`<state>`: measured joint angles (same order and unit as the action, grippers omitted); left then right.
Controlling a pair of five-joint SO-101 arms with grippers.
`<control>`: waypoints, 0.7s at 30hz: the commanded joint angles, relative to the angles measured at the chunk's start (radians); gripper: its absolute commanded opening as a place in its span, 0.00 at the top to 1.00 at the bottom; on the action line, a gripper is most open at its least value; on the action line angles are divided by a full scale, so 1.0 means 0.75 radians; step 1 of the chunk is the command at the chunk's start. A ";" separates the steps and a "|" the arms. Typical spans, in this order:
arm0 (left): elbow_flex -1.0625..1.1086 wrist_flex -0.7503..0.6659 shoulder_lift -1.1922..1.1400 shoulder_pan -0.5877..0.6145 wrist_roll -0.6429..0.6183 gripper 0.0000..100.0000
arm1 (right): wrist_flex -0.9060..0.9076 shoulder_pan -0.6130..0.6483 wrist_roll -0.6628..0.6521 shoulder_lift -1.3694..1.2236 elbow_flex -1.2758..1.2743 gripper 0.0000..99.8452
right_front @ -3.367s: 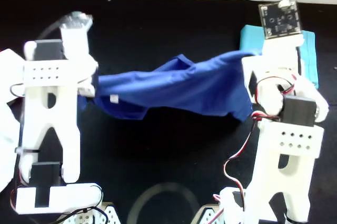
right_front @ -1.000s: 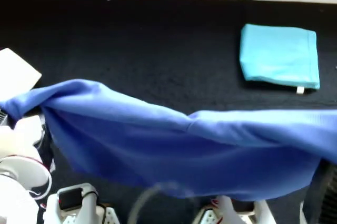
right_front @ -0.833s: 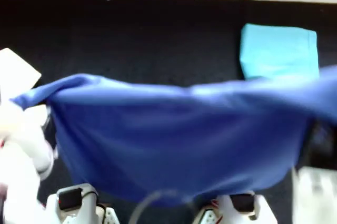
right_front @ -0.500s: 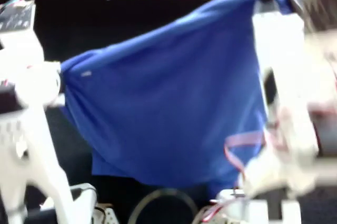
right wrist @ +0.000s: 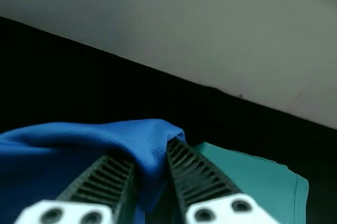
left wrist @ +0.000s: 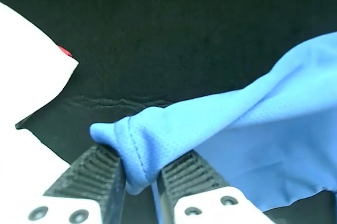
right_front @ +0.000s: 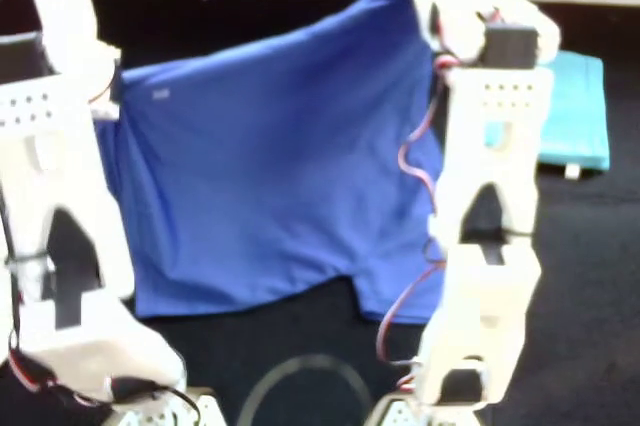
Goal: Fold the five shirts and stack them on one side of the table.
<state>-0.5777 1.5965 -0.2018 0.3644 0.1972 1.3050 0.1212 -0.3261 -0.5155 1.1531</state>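
Right, the black table (right_front: pixel 590 276) takes up most of what you see, and its far edge meets a pale wall (right wrist: pixel 210 34) just beyond your right gripper (right wrist: pixel 151 163).

The blue shirt (right_front: pixel 270 166) is the biggest thing on it. It is spread as a broad sheet between your two grippers, with its upper edge running from one to the other. The rest falls back from them toward the arm bases. You cannot tell from the high view whether its lower hem rests on the table.

The left arm (right_front: pixel 55 196) and right arm (right_front: pixel 490 196) stand at either side of the sheet. The right arm overlaps the shirt's edge on its side.

A folded turquoise shirt (right_front: pixel 575 111) lies flat on the table just outboard of the right gripper, partly behind that arm. The right wrist view shows it (right wrist: pixel 247 176) beside and below the fingers, apart from the blue cloth.

Your left gripper (left wrist: pixel 138 166) is clamped on a bunched corner of the blue shirt, and a fold pokes out past the ribbed pads. Dark table lies beyond it, and a white piece (left wrist: pixel 26 66) lies off to its outer side. The right gripper likewise pinches a fold of blue cloth between its pads.

A small pale tag (right_front: pixel 160 94) sits on the shirt close to the left gripper.
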 commanded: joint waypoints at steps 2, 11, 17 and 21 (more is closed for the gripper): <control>-0.296 0.037 -0.167 -0.007 0.018 0.99 | -0.052 0.030 -0.002 -0.005 0.032 0.99; -0.398 0.198 -0.515 -0.007 0.018 0.99 | 0.183 0.032 0.000 -0.167 0.019 0.99; -0.396 0.223 -0.676 -0.013 0.012 0.99 | 0.390 0.026 0.000 -0.326 0.032 0.99; -0.371 0.229 -0.688 -0.015 0.012 0.99 | 0.539 0.030 0.000 -0.349 0.032 0.99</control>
<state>-0.8370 1.7576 -0.7327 0.3629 0.2018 1.6410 0.1412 -0.3261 -0.7887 1.1531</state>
